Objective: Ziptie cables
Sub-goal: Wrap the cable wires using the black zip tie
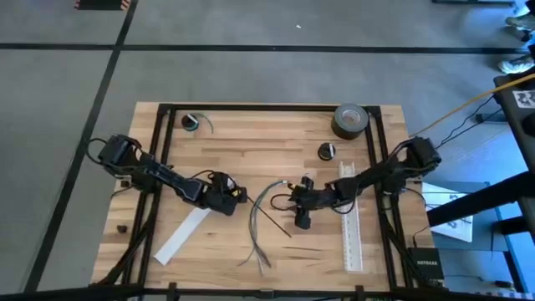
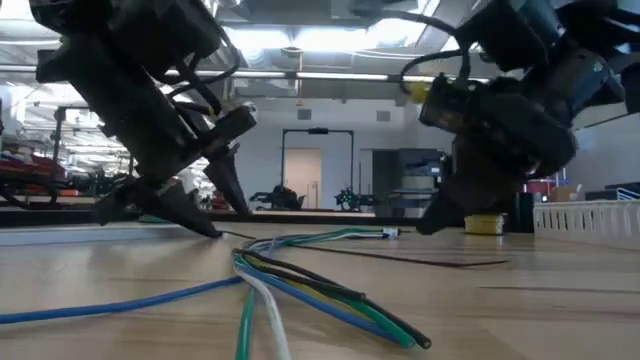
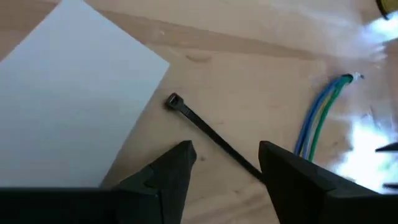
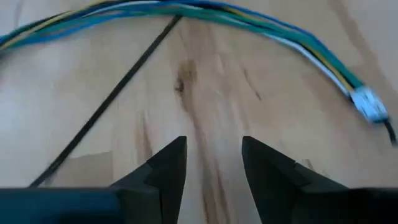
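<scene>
Nothing is tied yet. The cables (image 1: 261, 219) lie loose in a curve on the wooden surface (image 1: 276, 142), and the ziptie (image 1: 266, 215) lies flat across them, not looped around. The left gripper (image 3: 225, 163) is held low over the ziptie's head end with fingers apart, gripping nothing. The right gripper (image 4: 212, 158), also spread and empty, is held near the cables. Grasping, wrapping and threading remain.
</scene>
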You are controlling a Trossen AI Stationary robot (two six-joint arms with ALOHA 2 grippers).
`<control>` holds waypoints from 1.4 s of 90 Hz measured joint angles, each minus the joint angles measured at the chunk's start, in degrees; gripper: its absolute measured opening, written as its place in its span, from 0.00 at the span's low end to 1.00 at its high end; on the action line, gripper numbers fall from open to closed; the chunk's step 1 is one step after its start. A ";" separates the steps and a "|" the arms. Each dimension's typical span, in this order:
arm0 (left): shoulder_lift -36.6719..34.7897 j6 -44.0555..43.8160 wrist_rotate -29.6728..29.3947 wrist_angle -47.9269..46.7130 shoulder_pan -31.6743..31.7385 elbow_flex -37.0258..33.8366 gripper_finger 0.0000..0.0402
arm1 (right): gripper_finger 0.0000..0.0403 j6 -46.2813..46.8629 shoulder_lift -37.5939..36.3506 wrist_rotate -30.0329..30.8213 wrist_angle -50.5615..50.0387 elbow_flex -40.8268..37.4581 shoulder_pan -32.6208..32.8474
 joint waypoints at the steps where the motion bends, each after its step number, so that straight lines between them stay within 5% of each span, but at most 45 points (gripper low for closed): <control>1: 0.22 -0.11 0.01 0.01 0.11 0.09 0.44 | 0.35 -0.29 0.18 -0.01 -0.09 0.25 0.00; 45: 2.00 3.81 0.33 1.67 2.52 0.88 0.44 | 0.35 -4.50 1.90 -3.48 4.63 4.86 0.02; 72: 2.05 7.61 0.38 2.67 2.52 0.82 0.44 | 0.35 -3.22 5.43 -0.59 11.33 5.03 -0.02; 126: 2.11 8.66 -0.11 2.80 1.87 0.82 0.44 | 0.35 -4.37 17.76 5.55 7.46 15.15 2.53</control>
